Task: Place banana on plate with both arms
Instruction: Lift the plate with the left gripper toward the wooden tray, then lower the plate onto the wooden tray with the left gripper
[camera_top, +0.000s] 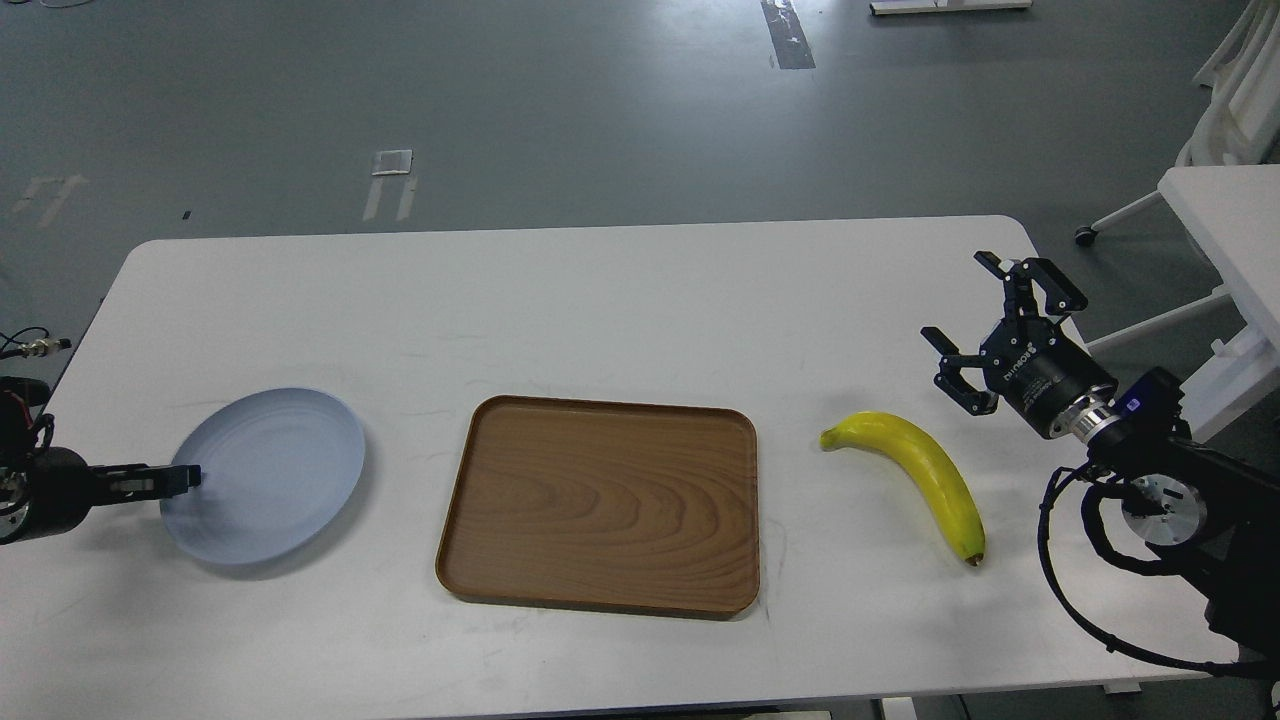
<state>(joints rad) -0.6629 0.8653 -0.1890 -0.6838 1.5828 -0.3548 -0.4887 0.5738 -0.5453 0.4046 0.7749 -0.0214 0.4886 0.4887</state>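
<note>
The yellow banana (925, 474) lies on the white table (600, 300) at the right, stem toward the tray, dark tip toward me. The pale blue-grey plate (275, 475) lies flat at the left. My left gripper (183, 478) points right, its tip at the plate's left rim; it is seen side-on and dark, so I cannot tell whether its fingers hold the rim. My right gripper (958, 298) is open and empty, hovering just right of and beyond the banana's stem end, apart from it.
A brown wood-grain tray (600, 505) lies in the middle between plate and banana. The table's right edge is close to my right arm. Another white table (1225, 230) stands off to the far right.
</note>
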